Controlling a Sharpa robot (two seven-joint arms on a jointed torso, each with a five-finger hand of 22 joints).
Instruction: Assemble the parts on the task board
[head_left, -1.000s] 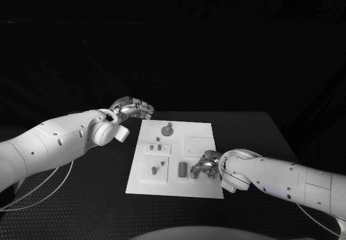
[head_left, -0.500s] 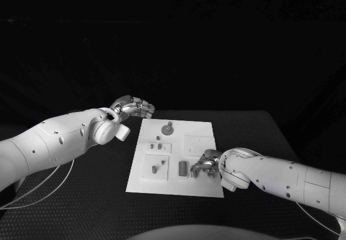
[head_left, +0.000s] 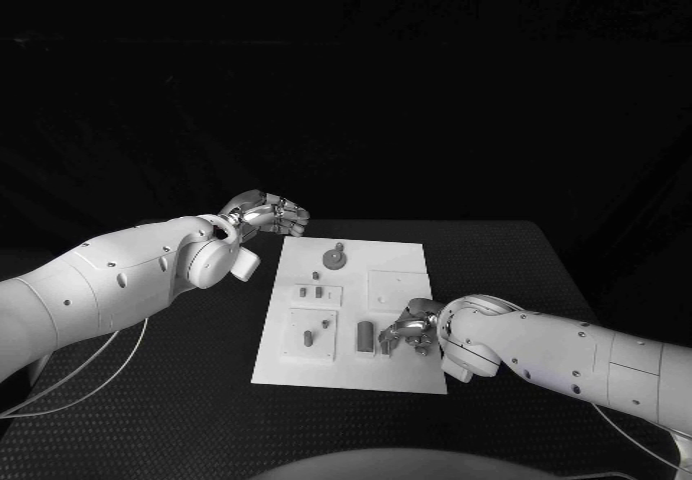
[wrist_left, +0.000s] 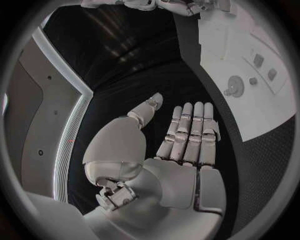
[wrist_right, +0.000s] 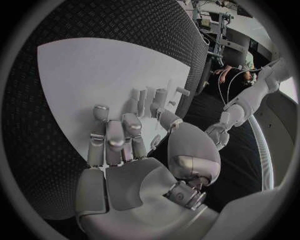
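Silver right hand (head_left: 410, 328) holds nothing in its curled fingers; left hand (head_left: 268, 214) empty, extended.

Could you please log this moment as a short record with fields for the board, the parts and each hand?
Board: white rectangular task board on the black table.
Parts: small grey pieces; a round one at the far end, an upright block near the right hand.
Left hand: off the board's far left corner, holding nothing.
Right hand: on the board's near right area; holding nothing.
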